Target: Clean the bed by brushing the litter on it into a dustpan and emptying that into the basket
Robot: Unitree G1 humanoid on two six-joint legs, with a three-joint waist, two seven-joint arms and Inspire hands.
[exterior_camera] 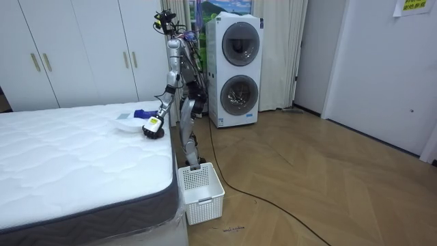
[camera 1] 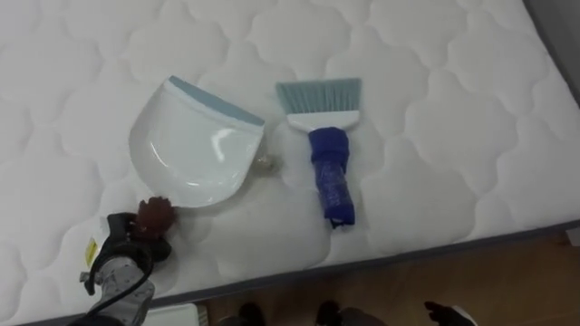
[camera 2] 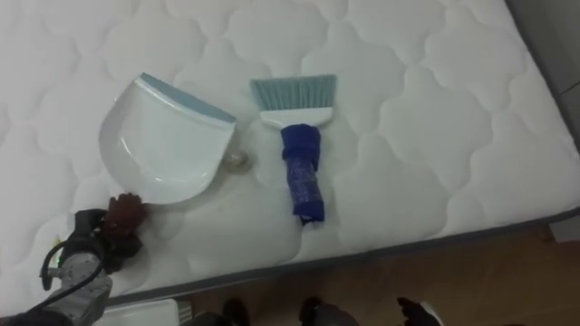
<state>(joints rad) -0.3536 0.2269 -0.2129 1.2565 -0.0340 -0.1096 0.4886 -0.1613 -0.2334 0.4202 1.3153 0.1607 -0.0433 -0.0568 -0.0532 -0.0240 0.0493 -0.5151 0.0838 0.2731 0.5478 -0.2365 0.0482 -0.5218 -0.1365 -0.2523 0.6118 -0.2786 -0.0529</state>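
A white dustpan point(camera 1: 195, 145) with a pale blue lip lies on the white quilted mattress point(camera 1: 435, 118), its lip pointing away from me. My left hand point(camera 1: 152, 217) sits at the pan's near, narrow end, with its fingers curled round the handle, which they hide. Right of the pan lies a hand brush point(camera 1: 326, 149) with pale blue bristles and a dark blue handle pointing towards me. A small pale crumb of litter point(camera 1: 264, 164) rests between pan and brush. In the room view I stand at the bed's side, my left hand point(exterior_camera: 153, 126) reaching out to the dustpan point(exterior_camera: 128, 123).
The mattress's near edge point(camera 1: 381, 264) runs across the bottom, with wooden floor below it. A white plastic basket point(exterior_camera: 200, 192) stands on the floor by the bed's corner. Stacked washing machines point(exterior_camera: 234, 72) are behind me, and white wardrobes point(exterior_camera: 82, 48) are beyond the bed.
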